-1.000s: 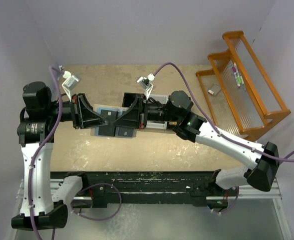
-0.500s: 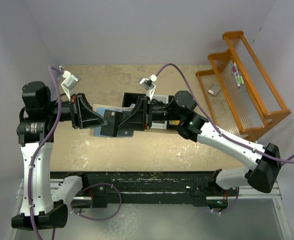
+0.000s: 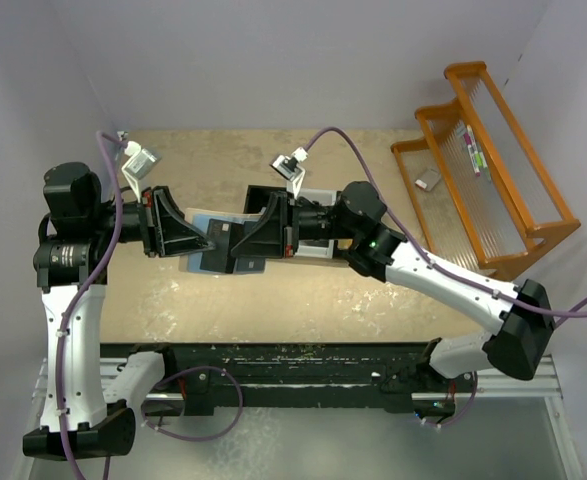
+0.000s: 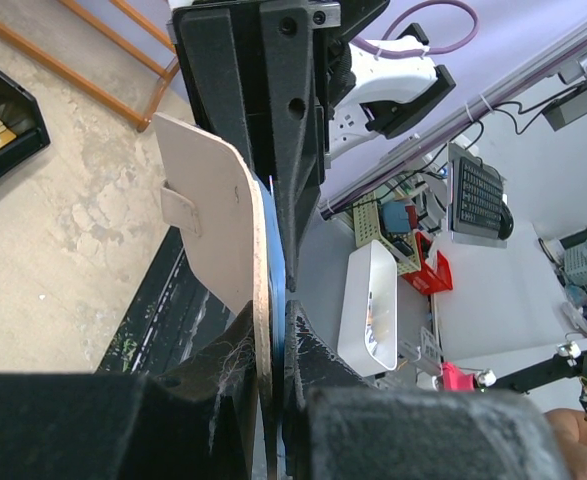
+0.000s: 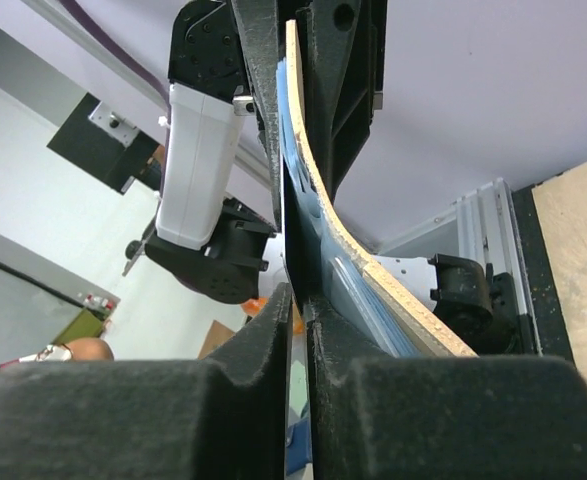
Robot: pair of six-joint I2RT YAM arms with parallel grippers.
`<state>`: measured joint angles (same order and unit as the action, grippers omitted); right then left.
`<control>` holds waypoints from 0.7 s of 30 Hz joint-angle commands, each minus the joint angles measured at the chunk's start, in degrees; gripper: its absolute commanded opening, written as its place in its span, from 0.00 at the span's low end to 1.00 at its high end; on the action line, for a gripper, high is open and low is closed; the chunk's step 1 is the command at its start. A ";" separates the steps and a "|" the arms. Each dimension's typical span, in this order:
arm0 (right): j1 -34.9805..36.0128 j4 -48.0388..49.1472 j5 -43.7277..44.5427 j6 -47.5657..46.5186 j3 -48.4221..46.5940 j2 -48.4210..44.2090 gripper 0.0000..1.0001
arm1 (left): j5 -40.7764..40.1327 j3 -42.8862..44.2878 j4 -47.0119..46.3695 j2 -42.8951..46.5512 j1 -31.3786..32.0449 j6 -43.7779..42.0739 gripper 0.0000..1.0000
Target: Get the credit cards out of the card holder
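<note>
Tan card holder | pinched between left gripper jaws | right gripper opposite, jaws nearly together, grip unclear

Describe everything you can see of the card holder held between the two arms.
The card holder is a thin folding wallet, tan outside with a small tab and pale blue inside. It looks like soft leather. It is held above the table, edge-on to both wrist cameras, with its tan flap bowed outward. The left gripper pinches one edge in its jaws. The right gripper, opposite, has its jaws nearly shut on a thin black card.
</note>
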<state>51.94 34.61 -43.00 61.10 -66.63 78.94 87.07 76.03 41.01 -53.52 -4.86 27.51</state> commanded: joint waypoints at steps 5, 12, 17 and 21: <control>-1.00 3.63 1.54 1.14 -0.81 -0.98 0.00 | 4.78 1.88 -2.22 0.93 -0.23 0.32 0.04; -8.80 -13.03 3.39 -5.37 1.70 -10.90 0.00 | -6.17 7.60 10.50 -1.57 -0.23 -14.21 0.02; -14.75 -36.46 10.02 -16.99 -1.78 -17.35 0.00 | -15.91 14.63 22.83 -5.33 -0.23 -26.33 0.01; -19.60 -51.29 18.06 -24.51 -5.19 -17.74 0.00 | -23.69 15.15 21.95 -4.36 -0.23 -29.23 0.00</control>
<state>35.53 1.30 -33.74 46.89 -67.96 61.30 72.18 88.82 59.57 -58.70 -4.86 6.15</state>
